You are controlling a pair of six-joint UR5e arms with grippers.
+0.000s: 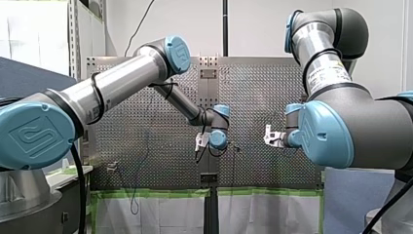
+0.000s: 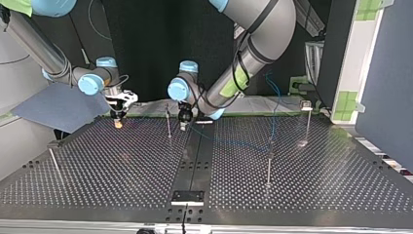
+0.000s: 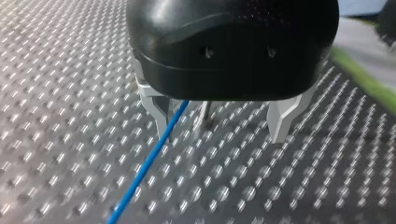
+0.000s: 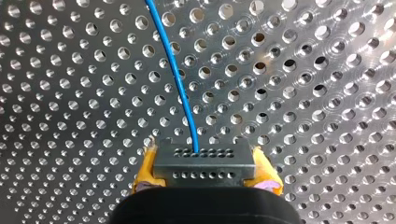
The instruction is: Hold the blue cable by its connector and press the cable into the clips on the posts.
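Right pincer (image 4: 204, 156) pinches the grey connector (image 4: 205, 171) between yellow pads (image 4: 147, 170), and the blue cable (image 4: 180, 84) leaves it toward 11 o'clock over the perforated table (image 4: 70, 93). Left pincer (image 3: 220, 133) stands spread, the cable passing one finger toward 7 o'clock.

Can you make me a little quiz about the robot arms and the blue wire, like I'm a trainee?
1. True or false: my right gripper, with yellow pads, clamps the dark grey block connector with rows of holes.
2. What colour is the thin cable leaving that connector? A red, B blue, C green.
3. Fill in: my black left gripper, beside the cable, is ____ (open or shut).
Key: 1 true; 2 B; 3 open.
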